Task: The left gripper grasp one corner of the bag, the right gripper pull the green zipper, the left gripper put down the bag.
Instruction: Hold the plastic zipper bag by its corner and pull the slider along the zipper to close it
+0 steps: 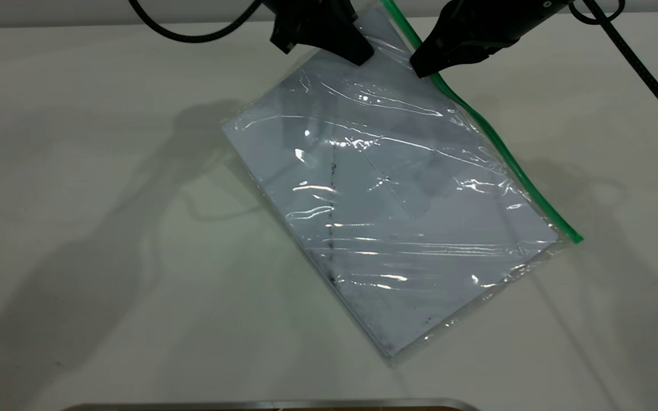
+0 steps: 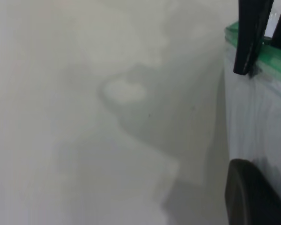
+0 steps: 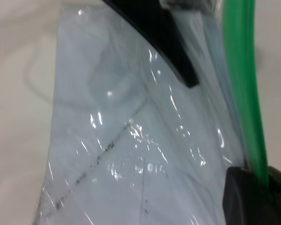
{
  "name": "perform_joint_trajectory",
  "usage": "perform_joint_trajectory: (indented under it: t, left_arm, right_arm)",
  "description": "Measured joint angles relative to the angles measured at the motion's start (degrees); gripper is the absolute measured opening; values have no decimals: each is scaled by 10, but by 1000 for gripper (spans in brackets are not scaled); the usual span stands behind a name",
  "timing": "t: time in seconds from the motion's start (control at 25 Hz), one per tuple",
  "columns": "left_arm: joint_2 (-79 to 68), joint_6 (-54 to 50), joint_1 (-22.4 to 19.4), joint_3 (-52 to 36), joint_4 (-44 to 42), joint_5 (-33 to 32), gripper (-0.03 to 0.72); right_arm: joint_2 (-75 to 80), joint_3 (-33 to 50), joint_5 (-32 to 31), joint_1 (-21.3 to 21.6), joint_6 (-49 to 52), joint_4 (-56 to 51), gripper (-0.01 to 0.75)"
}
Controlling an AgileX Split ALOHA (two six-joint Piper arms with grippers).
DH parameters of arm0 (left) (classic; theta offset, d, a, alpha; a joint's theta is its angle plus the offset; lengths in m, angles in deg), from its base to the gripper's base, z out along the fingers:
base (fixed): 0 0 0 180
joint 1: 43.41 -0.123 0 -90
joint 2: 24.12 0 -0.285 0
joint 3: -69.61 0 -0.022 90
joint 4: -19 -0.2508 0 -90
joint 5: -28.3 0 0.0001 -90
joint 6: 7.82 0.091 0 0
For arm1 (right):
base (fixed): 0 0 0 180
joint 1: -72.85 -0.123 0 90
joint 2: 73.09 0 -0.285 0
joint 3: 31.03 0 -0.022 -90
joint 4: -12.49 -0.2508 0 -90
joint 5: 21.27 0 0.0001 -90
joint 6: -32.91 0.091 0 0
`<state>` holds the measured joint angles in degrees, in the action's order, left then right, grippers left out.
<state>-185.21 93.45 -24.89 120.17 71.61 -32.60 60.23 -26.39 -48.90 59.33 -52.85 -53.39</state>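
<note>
The bag (image 1: 397, 200) is a clear pouch with white paper inside and a dark smudge line. It slopes down from its raised far corner to the table. My left gripper (image 1: 363, 56) is shut on that far corner. One of its fingers (image 2: 253, 201) shows against the bag (image 2: 257, 117) in the left wrist view. The green zipper (image 1: 512, 165) runs along the bag's right edge. My right gripper (image 1: 420, 67) is shut on the zipper close to the left gripper. In the right wrist view the green zipper (image 3: 241, 84) runs into my right gripper (image 3: 264, 180).
The white table (image 1: 106, 228) lies all around the bag. A metal-edged object (image 1: 272, 405) sits at the table's front edge. The right arm's black cable (image 1: 637, 63) hangs at the far right.
</note>
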Motion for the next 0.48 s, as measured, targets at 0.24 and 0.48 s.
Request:
perform_joint_trajectory:
  t: [0.24, 0.48]
  left_arm:
    - [1, -1, -7, 0, 10, -6, 51]
    - [2, -4, -28, 0, 14, -12, 51]
  right_arm:
    - [-1, -4, 3, -2, 92, 87, 38]
    - [-1, -4, -14, -2, 194, 207, 38]
